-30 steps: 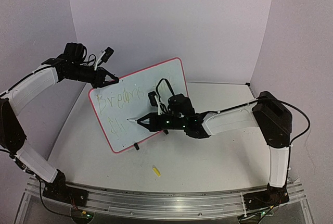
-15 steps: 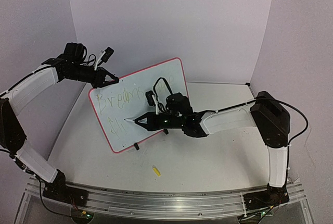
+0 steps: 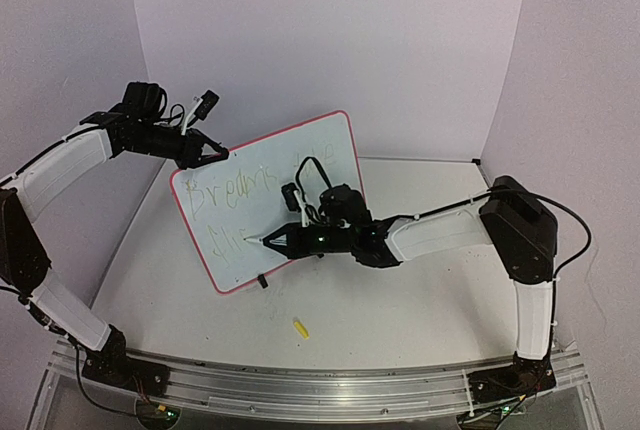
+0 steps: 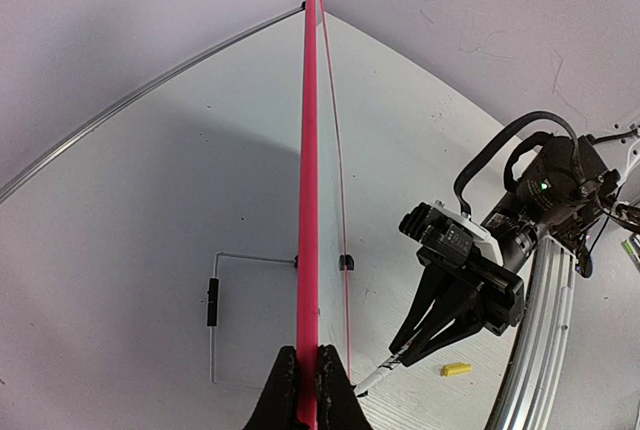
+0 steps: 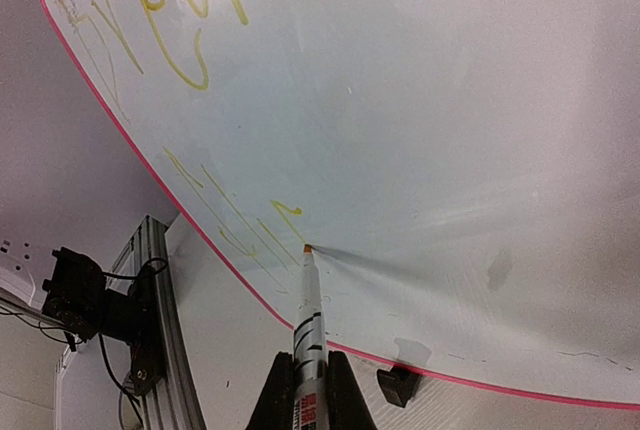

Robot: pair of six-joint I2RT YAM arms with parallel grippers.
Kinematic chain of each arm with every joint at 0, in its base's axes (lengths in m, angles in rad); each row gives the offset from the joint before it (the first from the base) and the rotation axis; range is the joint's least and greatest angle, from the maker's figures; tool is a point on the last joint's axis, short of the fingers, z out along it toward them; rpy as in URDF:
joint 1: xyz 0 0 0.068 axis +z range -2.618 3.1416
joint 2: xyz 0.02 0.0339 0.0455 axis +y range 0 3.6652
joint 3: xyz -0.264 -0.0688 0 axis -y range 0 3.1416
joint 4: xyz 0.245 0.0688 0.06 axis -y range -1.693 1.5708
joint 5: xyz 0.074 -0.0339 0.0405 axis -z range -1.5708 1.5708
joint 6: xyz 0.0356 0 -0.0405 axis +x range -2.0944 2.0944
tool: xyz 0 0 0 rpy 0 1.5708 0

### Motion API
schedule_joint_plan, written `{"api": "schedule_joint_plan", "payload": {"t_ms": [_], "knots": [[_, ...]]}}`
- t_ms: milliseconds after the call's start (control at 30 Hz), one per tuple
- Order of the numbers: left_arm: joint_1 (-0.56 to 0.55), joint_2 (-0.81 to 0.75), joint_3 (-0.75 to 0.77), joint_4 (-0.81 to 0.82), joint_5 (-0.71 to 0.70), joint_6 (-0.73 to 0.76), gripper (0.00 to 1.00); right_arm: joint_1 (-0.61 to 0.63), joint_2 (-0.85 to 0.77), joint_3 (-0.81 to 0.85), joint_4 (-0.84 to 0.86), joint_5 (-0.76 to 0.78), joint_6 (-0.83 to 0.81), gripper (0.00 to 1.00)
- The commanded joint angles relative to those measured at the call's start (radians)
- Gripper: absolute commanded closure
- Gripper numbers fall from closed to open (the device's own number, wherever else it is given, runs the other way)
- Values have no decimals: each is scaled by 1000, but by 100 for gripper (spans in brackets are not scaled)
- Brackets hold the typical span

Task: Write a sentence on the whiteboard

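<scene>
The whiteboard (image 3: 300, 165) stands tilted on the table, white with a pink-red border and yellow writing across its upper part and at its lower left. My left gripper (image 3: 213, 153) is shut on the board's top left edge; in the left wrist view the pink edge (image 4: 309, 200) runs straight up from between the fingers (image 4: 306, 390). My right gripper (image 3: 290, 240) is shut on a white marker (image 5: 308, 320). The marker's orange tip touches the lower left of the board (image 5: 450, 120), at the end of a yellow stroke in the second line of writing.
A yellow marker cap (image 3: 299, 327) lies on the table in front of the board and shows in the left wrist view (image 4: 456, 369). A black clip foot (image 5: 398, 386) sits under the board's lower edge. A wire stand (image 4: 213, 302) props the board behind. Walls enclose the table.
My right gripper and the marker tip have moved down and a little right across the board's lower left, lengthening the second line. The left arm and the board have stayed put.
</scene>
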State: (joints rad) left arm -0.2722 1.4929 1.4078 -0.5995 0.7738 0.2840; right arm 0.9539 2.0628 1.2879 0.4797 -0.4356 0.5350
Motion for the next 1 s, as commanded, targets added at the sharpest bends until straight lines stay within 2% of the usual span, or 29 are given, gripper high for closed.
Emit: {"api": "schedule_joint_plan", "payload": {"t_ms": [0, 233, 967], "knots": [[-59, 67, -49, -103, 23, 42, 100, -5, -13, -16, -4, 43, -19, 100], [-60, 65, -48, -103, 22, 43, 100, -5, -52, -4, -6, 91, -37, 100], [-61, 63, -48, -105, 22, 43, 100, -6, -70, 60, -9, 93, -58, 100]]}}
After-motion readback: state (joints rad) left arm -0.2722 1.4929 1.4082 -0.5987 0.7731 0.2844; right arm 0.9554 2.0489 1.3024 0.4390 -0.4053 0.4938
